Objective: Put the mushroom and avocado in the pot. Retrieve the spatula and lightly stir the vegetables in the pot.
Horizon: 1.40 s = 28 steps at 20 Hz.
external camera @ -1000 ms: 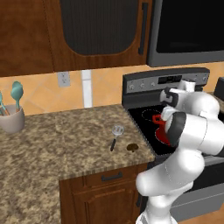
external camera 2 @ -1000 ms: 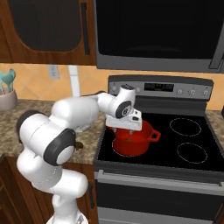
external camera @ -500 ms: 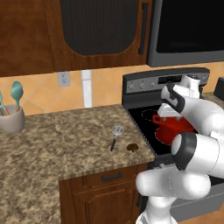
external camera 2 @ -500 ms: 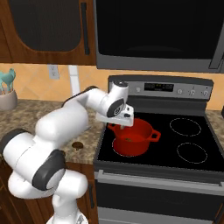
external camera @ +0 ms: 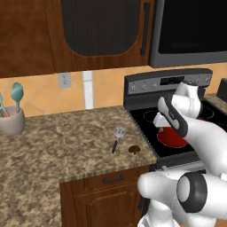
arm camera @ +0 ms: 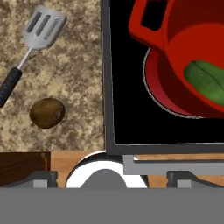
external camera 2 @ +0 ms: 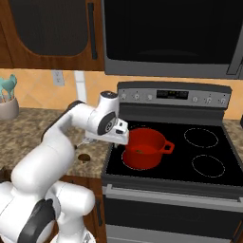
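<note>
Avocado (arm camera: 205, 82) lies in the pot (external camera 2: 144, 148), while mushroom (arm camera: 47, 112) and spatula (arm camera: 31, 46) wait on the counter (external camera: 66, 146); the jaws stand open.

One pot (external camera 2: 144, 148), one avocado (arm camera: 205, 82), one mushroom (arm camera: 47, 112), one spatula (arm camera: 30, 47), two teal utensils (external camera: 16, 94).

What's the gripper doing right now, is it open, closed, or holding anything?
Gripper: open; its fingertips are spread wide apart. It hangs beside the pot, with nothing seen in it.
</note>
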{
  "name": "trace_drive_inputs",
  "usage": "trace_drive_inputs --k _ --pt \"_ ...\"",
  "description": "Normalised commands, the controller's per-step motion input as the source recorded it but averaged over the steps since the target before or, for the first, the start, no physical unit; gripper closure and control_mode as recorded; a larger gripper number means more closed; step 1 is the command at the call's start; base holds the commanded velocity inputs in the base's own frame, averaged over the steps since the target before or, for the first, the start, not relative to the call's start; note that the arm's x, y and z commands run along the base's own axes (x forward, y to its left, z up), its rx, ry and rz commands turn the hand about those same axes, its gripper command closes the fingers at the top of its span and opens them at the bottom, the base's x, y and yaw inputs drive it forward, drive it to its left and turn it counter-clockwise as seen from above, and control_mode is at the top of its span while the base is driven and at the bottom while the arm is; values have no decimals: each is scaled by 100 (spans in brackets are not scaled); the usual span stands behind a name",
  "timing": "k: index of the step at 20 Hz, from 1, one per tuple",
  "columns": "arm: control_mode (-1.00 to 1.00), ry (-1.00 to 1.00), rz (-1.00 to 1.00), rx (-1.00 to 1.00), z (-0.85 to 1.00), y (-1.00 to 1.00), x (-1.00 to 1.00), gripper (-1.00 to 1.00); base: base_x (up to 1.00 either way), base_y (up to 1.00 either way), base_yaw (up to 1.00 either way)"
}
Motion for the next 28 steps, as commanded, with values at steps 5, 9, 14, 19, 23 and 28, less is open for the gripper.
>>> trace_drive_inputs --k 5,9,14,19,23,28 --pt "-100 7 12 0 0 82 -33 -100 0 0 0" --pt "-100 20 3 -3 -24 97 -4 -100 0 0 0" --pt "-100 20 0 -6 -64 68 28 -100 0 0 0" --pt "-100 1 0 -4 -60 30 50 -100 0 0 0" --pt "-100 4 0 0 -34 2 39 -100 0 0 0" --pt "-100 6 0 0 -16 0 25 -100 0 0 0"
